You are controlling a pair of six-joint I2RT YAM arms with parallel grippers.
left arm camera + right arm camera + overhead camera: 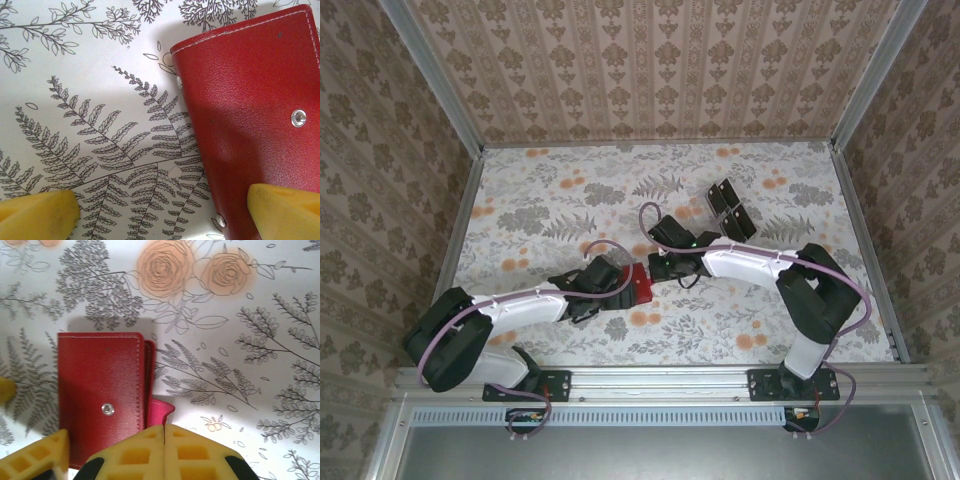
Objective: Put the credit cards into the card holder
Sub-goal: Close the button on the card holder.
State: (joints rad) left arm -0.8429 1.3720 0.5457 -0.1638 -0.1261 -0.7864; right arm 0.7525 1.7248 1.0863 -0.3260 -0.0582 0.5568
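Desk [570, 200]: card holder [640, 285] lies closed at centre. The credit cards [725, 210] lie well apart, far right. Risk: holder skids or fails to open if the flap slips. Left gripper [160, 212] jaws wide, straddling holder's edge, gripping nothing. Right gripper [164, 450] jaws fully together at pink flap [161, 412]; pinch unconfirmed.

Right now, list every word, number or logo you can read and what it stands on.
None can be read.
The red card holder bears only stitching and a plain metal snap.
The black credit cards are too small in the top view to read.
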